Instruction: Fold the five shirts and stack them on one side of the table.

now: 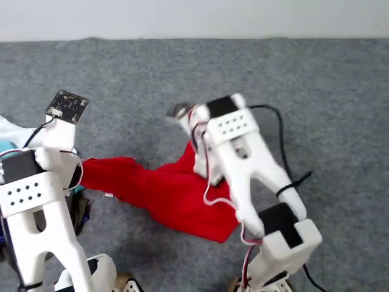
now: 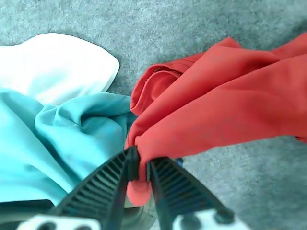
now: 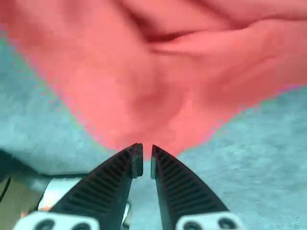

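Observation:
A red shirt (image 1: 170, 194) lies rumpled across the middle of the grey table, drawn out between the two arms. My left gripper (image 2: 139, 165) is shut on one bunched end of the red shirt (image 2: 225, 105), near the table's left side. My right gripper (image 3: 143, 160) is shut on a point of the red shirt (image 3: 158, 72) at its fingertips. In the high view that end rises in a peak beside the right arm (image 1: 234, 143). A teal shirt (image 2: 48, 143) and a white shirt (image 2: 53, 62) lie crumpled just beyond the left gripper.
The white shirt (image 1: 9, 131) and teal shirt (image 1: 6, 148) lie at the table's left edge behind the left arm (image 1: 36, 194). A black cable (image 1: 281, 137) trails from the right arm. Bare grey table (image 1: 328, 97) stretches to the back and right.

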